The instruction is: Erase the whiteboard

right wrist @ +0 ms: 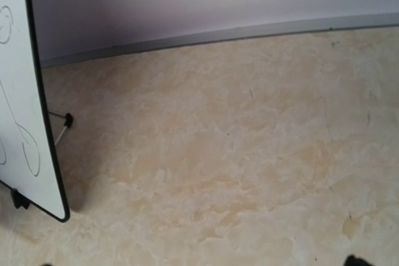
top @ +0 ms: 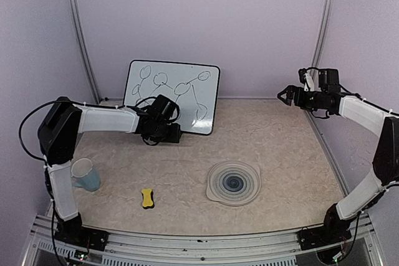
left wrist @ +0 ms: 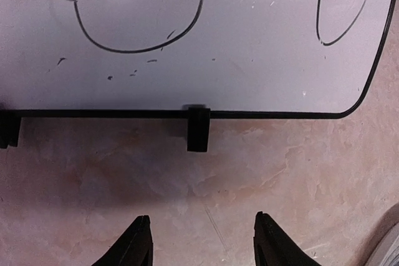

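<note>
The whiteboard [top: 171,95] stands tilted against the back wall, with black marker loops and lines on it. In the left wrist view its lower edge [left wrist: 218,48] and a black foot [left wrist: 198,129] are just ahead of my fingers. My left gripper [top: 167,130] is low on the table in front of the board's bottom edge, open and empty [left wrist: 202,244]. My right gripper [top: 284,96] hovers high at the right, far from the board, open and empty. Only a fingertip [right wrist: 356,260] shows in its wrist view, which sees the board's right edge [right wrist: 25,91].
A small yellow sponge-like eraser [top: 147,198] lies at the front centre-left. A light blue cup [top: 85,174] stands beside the left arm. A round grey ringed plate [top: 234,182] sits at the front right of centre. Metal posts rise at both back corners.
</note>
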